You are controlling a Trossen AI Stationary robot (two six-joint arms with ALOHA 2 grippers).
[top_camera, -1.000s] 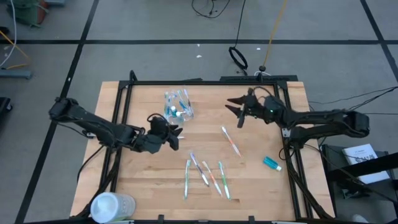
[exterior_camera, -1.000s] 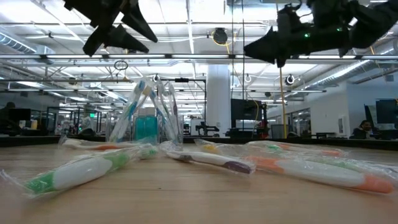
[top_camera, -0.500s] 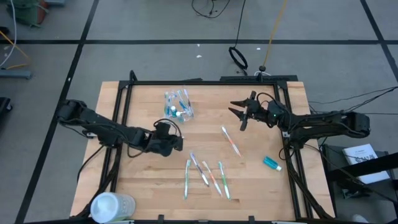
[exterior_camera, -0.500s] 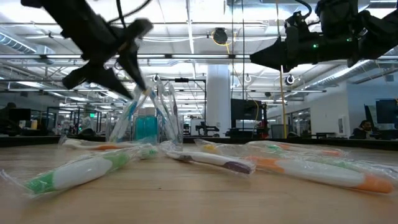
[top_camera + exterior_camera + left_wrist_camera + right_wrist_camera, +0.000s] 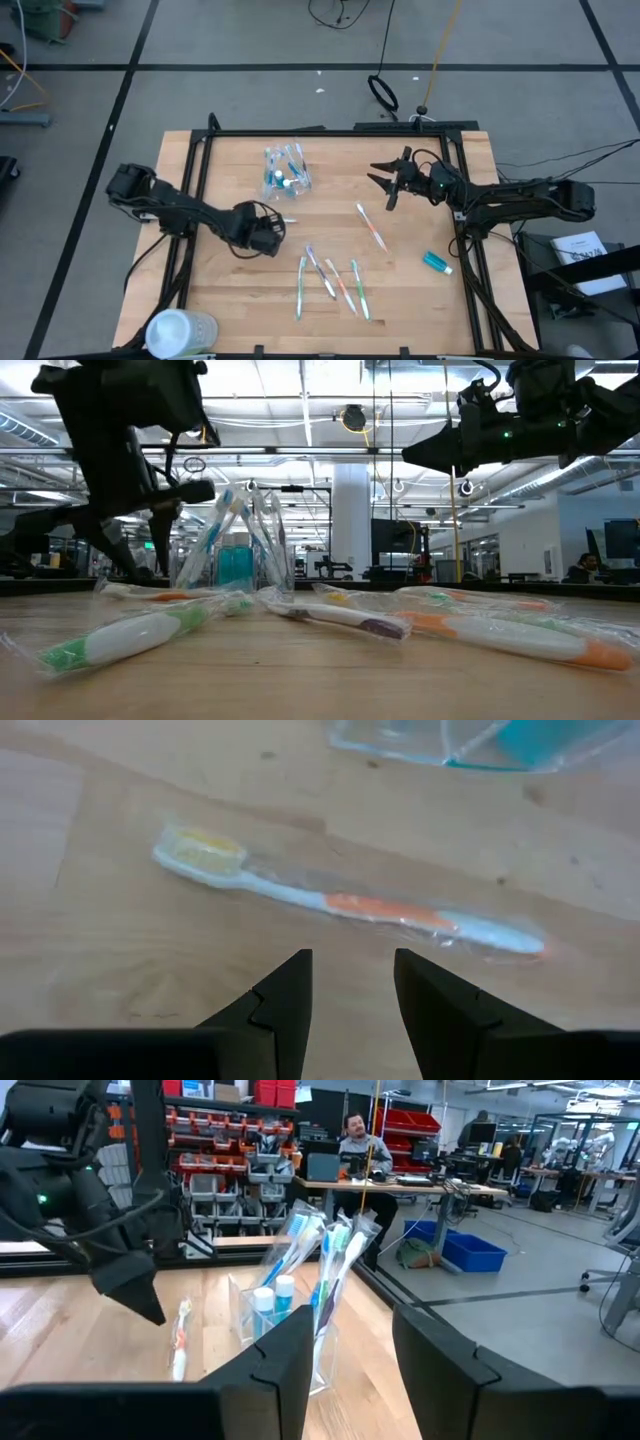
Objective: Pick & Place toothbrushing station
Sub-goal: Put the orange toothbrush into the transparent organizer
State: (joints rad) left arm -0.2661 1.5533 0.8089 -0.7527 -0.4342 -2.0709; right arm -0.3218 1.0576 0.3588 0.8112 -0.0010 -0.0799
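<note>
pale wood table; left gripper and right gripper, dark fingers apart.

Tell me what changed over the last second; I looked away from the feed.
The left gripper came down from high above the table and now hangs low, pointing down, open and empty, over a wrapped toothbrush beside the clear cup. Nothing was picked up or released. The right gripper drifted only slightly; the cup and the loose toothbrushes stayed put.
</note>
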